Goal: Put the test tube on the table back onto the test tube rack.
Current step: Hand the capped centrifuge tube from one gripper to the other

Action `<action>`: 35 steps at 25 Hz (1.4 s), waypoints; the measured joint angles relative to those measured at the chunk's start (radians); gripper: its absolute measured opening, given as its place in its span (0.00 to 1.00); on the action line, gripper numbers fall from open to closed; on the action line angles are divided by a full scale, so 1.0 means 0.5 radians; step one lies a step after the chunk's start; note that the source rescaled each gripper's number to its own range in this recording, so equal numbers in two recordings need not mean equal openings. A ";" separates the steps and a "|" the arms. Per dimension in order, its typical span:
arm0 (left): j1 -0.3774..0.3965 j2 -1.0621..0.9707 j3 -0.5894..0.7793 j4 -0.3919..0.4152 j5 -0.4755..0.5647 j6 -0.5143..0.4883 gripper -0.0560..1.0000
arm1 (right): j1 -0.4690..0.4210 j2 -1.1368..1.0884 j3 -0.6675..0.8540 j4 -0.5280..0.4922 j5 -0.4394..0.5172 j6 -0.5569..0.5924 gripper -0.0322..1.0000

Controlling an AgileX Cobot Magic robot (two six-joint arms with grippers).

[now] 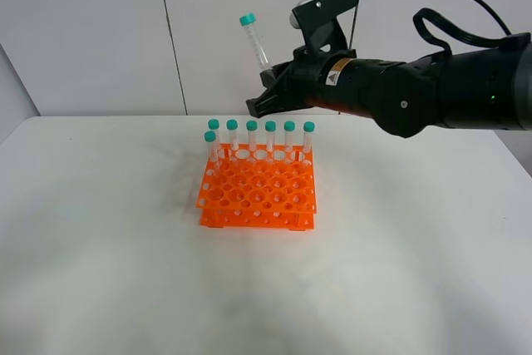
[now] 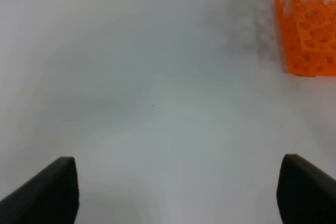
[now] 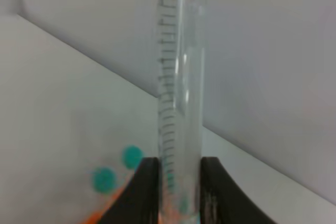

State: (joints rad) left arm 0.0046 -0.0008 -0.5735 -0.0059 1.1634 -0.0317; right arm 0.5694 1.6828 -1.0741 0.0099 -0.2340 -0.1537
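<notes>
Gripping the test tube (image 1: 256, 43) by its lower end, the right fingers (image 3: 146, 195) are closed on it, cap up and tilted, above and behind the test tube rack (image 1: 258, 193). Judged light, stiff, smooth: clamp the bare wall firmly. The right arm (image 1: 432, 97) reaches level; the left fingers (image 2: 52, 192) stand open high above the table

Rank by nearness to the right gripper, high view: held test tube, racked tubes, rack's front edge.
1. The test tube: clamped in the right gripper.
2. The racked tubes: back row, just below.
3. Front edge of the test tube rack: farthest, toward the camera.
</notes>
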 joint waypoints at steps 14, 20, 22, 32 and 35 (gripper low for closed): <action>0.000 0.000 0.000 0.000 0.000 0.000 0.83 | 0.229 -0.183 0.298 -0.257 -0.355 0.408 0.03; 0.000 0.000 0.000 0.000 0.000 0.000 0.83 | 0.230 -0.322 0.570 -0.281 -0.449 0.439 0.03; 0.000 0.000 0.000 0.000 0.000 0.000 0.83 | 0.230 -0.365 0.639 -0.294 -0.454 0.439 0.03; 0.000 0.000 0.000 0.000 0.000 0.009 0.83 | 0.230 -0.456 0.810 -0.302 -0.504 0.439 0.03; 0.000 0.000 0.000 0.000 0.000 0.021 0.83 | 0.230 -0.456 0.810 -0.306 -0.507 0.439 0.03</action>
State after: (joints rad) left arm 0.0046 -0.0008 -0.5735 -0.0059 1.1634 -0.0214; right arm 0.6845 1.4546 -0.6689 -0.1433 -0.4877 0.0657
